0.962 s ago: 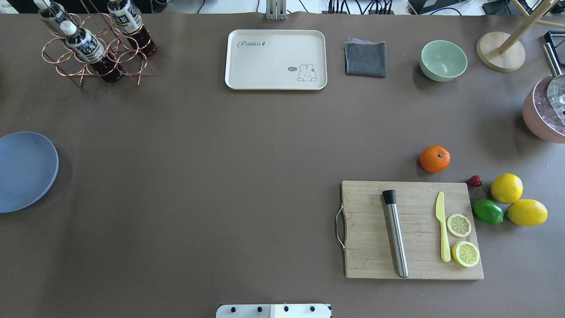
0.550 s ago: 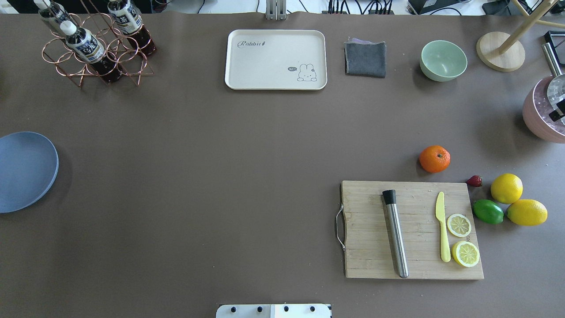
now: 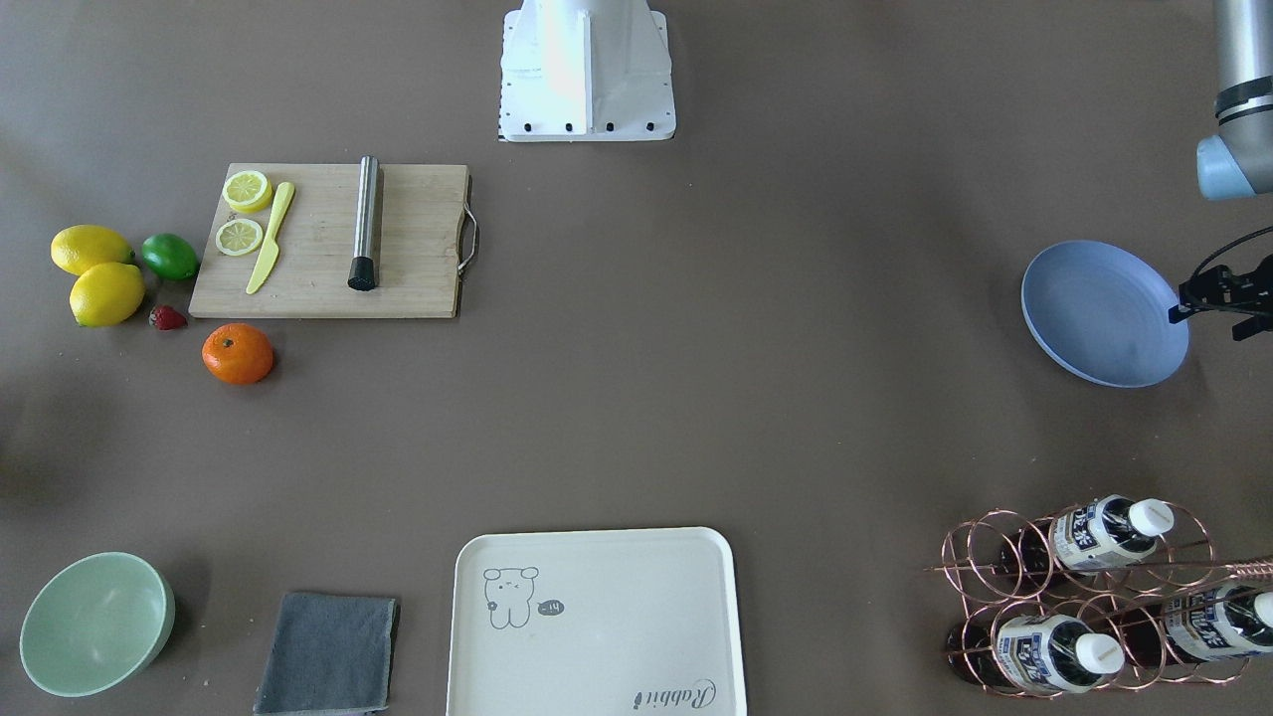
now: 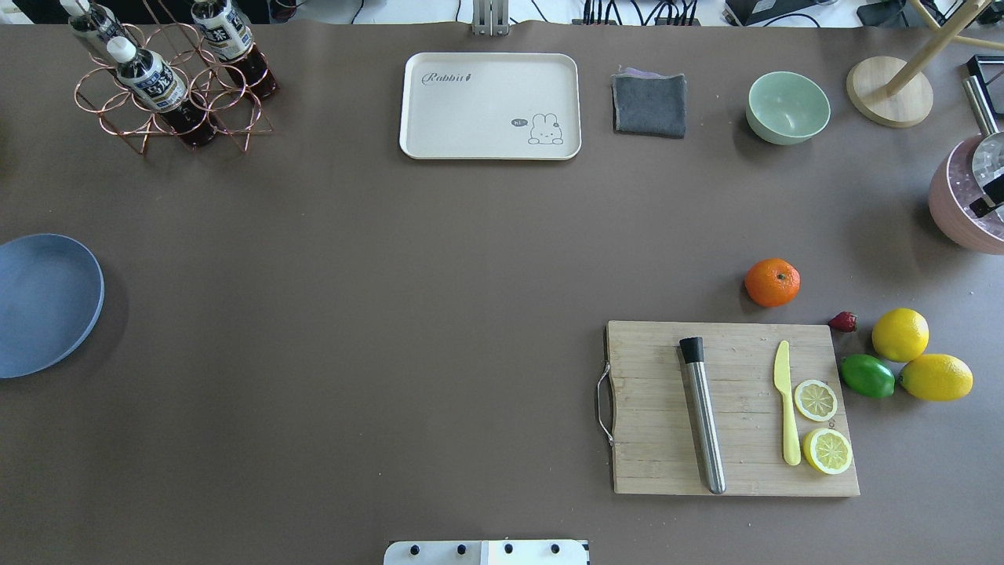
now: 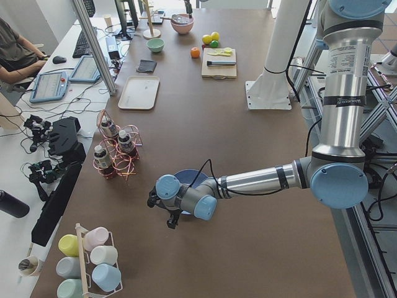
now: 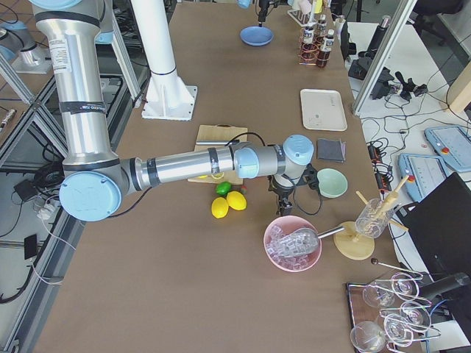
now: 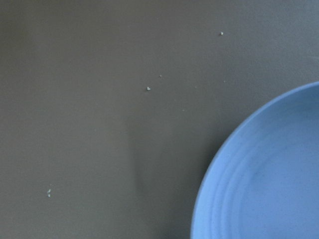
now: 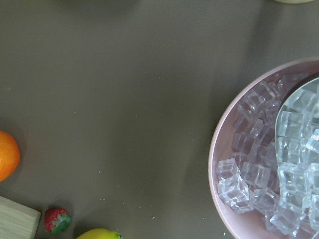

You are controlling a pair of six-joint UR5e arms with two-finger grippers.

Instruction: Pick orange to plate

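The orange (image 4: pixel 772 282) sits on the brown table just beyond the cutting board's far edge, also seen in the front view (image 3: pixel 238 354) and at the left edge of the right wrist view (image 8: pixel 7 154). The blue plate (image 4: pixel 47 306) lies empty at the table's far left (image 3: pixel 1104 313). My left gripper (image 3: pixel 1198 298) hovers just outside the plate's rim (image 7: pixel 264 174), away from the orange; it is open. My right gripper (image 4: pixel 988 202) shows only as a black sliver over the pink bowl, right of the orange, its state unreadable.
A wooden cutting board (image 4: pixel 667 471) carries a steel muddler, a yellow knife and lemon slices. Two lemons (image 4: pixel 900 334), a lime (image 4: pixel 867 376) and a strawberry (image 4: pixel 843 321) lie right of it. The pink ice bowl (image 4: pixel 953 208), green bowl (image 4: pixel 787 107), grey cloth (image 4: pixel 649 104), cream tray (image 4: pixel 490 106) and bottle rack (image 4: pixel 169 86) line the far side.
A black piece of my right gripper has come into view at the overhead view's right edge over the pink bowl. The orange and the plate have not moved.
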